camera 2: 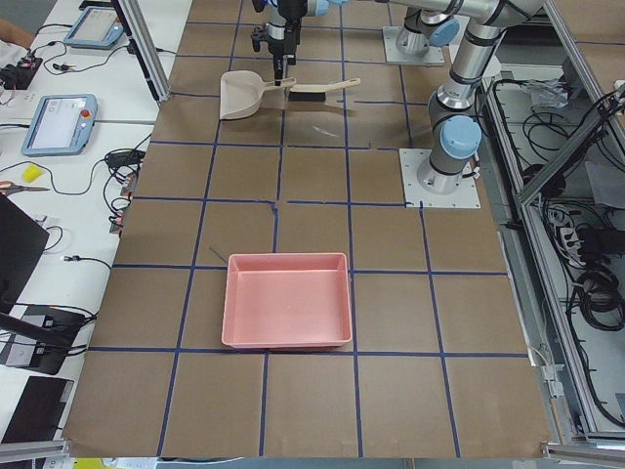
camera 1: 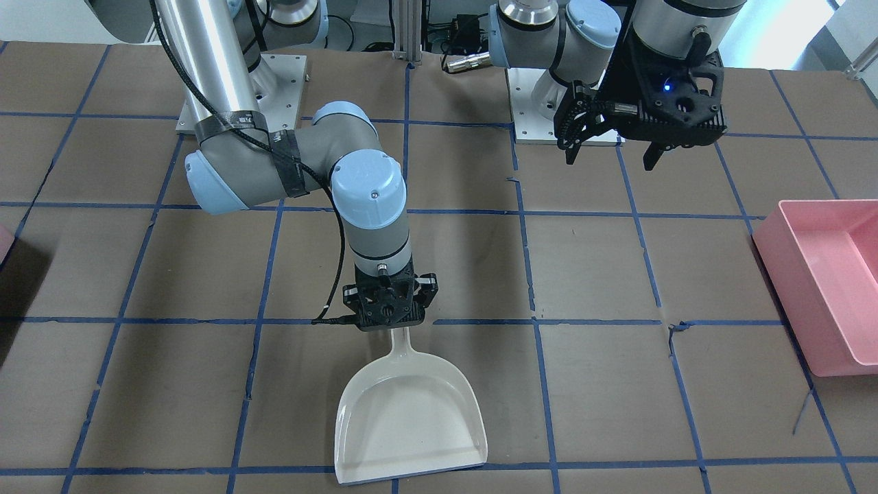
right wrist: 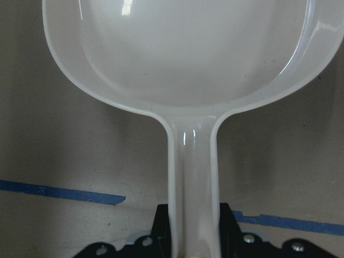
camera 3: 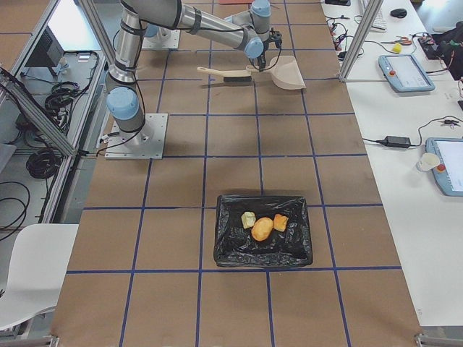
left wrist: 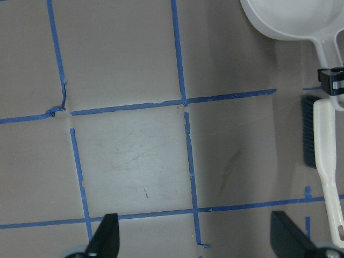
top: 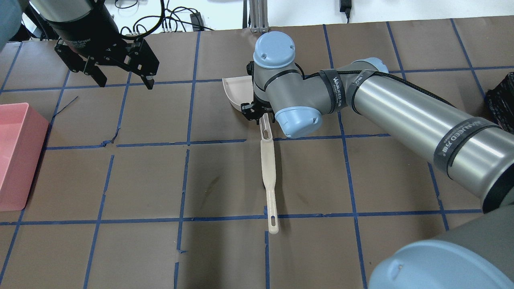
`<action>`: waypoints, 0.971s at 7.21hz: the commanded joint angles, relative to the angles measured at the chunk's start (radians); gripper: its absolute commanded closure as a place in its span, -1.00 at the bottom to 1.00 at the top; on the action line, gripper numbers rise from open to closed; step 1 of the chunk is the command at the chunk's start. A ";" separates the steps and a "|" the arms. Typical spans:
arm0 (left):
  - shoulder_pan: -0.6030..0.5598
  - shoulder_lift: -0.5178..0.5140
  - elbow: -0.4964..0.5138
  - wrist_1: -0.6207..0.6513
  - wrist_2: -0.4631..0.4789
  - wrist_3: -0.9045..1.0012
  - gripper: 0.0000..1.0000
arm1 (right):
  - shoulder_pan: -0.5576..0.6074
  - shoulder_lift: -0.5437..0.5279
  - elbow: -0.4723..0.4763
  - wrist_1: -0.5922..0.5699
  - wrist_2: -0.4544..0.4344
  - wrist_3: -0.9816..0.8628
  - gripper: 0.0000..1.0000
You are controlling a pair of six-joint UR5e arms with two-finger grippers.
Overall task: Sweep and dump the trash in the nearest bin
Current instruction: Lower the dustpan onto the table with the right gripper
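Observation:
The white dustpan (camera 1: 411,418) lies flat on the table and is empty. My right gripper (camera 1: 389,307) is partly open around its handle (right wrist: 192,177) and opening, with the jaws on both sides. The cream brush (top: 268,176) lies on the table just behind the handle, apart from both grippers. My left gripper (camera 1: 610,140) is open and empty, raised above the table; its fingertips (left wrist: 107,232) show in the left wrist view. The trash lies in the black-lined bin (camera 3: 231,249): a pale green cube (camera 3: 248,219), a tan potato-shaped lump (camera 3: 262,228) and an orange chunk (camera 3: 281,223).
A pink bin (top: 16,156) stands empty at the table's end on my left. The brown table surface is marked with blue tape lines. Both arm base plates (camera 1: 542,103) stand at the robot side. Tablets and cables lie on the side bench (camera 3: 434,108).

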State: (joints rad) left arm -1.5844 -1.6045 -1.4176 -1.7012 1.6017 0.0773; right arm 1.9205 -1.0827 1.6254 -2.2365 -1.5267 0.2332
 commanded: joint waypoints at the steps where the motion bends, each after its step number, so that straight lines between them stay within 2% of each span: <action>1: 0.000 0.000 0.002 0.000 -0.002 -0.001 -1.00 | -0.002 0.003 -0.005 0.003 0.000 0.000 -0.43; 3: 0.000 0.001 -0.007 0.006 -0.002 -0.001 -1.00 | -0.027 -0.022 -0.019 0.018 -0.001 -0.035 -0.47; 4: 0.000 0.000 -0.004 0.006 -0.002 -0.002 -1.00 | -0.032 -0.057 -0.044 0.070 -0.003 -0.049 -0.53; 7: 0.003 -0.003 0.002 0.018 0.001 0.002 -1.00 | -0.090 -0.187 -0.155 0.392 0.049 -0.084 -0.73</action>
State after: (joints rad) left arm -1.5817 -1.6068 -1.4205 -1.6870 1.6026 0.0798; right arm 1.8543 -1.2113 1.5182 -1.9858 -1.5078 0.1676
